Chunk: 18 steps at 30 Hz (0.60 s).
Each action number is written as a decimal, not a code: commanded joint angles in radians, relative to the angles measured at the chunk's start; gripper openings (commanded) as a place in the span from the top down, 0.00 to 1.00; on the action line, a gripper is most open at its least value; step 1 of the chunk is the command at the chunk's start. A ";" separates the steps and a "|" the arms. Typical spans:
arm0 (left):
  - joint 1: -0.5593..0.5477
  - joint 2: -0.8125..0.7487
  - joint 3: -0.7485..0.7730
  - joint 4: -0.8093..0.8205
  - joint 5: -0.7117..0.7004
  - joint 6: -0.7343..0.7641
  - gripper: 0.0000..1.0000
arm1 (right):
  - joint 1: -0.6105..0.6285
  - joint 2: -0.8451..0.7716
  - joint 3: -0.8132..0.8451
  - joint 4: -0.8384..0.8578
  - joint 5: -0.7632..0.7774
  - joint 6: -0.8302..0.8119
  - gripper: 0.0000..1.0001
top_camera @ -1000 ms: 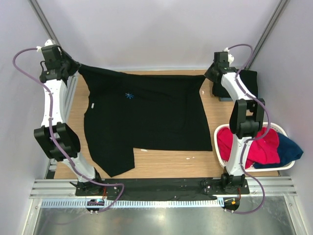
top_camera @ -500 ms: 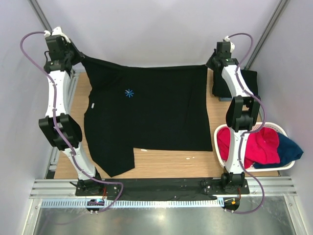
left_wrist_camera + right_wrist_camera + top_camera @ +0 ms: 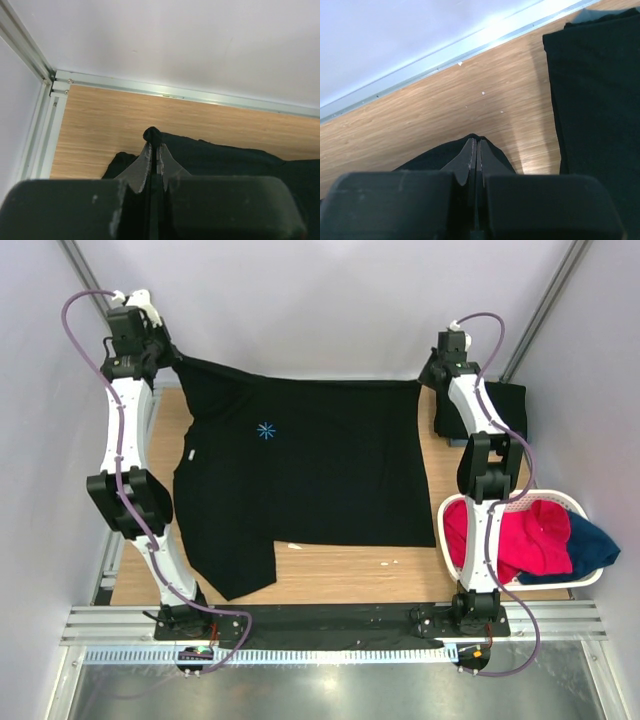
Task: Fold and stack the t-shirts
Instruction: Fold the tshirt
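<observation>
My left gripper (image 3: 154,146) and right gripper (image 3: 475,142) are each pinched tight on the far edge of the t-shirt (image 3: 300,470), which lies spread left of the basket (image 3: 575,502). If I pull harder, the small bite of cloth may slip and drop a corner. Against a second ago, that edge sits farther beyond the basket.

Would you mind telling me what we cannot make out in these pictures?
- Top view: folded black pile, partly behind the right arm; layers uncountable.
- Top view: basket, partly behind that arm; whatever lies under the red cloth is hidden.
- Wrist views: shirt mostly cut off by the frame edges.
</observation>
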<state>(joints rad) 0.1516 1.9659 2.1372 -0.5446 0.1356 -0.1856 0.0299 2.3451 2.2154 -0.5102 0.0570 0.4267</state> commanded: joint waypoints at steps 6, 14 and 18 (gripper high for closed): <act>-0.009 -0.225 -0.207 -0.089 -0.005 0.133 1.00 | -0.015 -0.139 -0.118 -0.005 0.004 -0.051 0.99; -0.024 -0.381 -0.419 -0.150 -0.077 0.242 1.00 | -0.015 -0.196 -0.218 -0.043 -0.011 -0.077 0.99; -0.029 -0.446 -0.514 -0.173 -0.093 0.270 1.00 | -0.015 -0.231 -0.293 -0.050 -0.025 -0.068 0.99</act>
<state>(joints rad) 0.1234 1.5803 1.6688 -0.6945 0.0856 0.0261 0.0242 2.2013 1.9610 -0.5545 0.0364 0.3717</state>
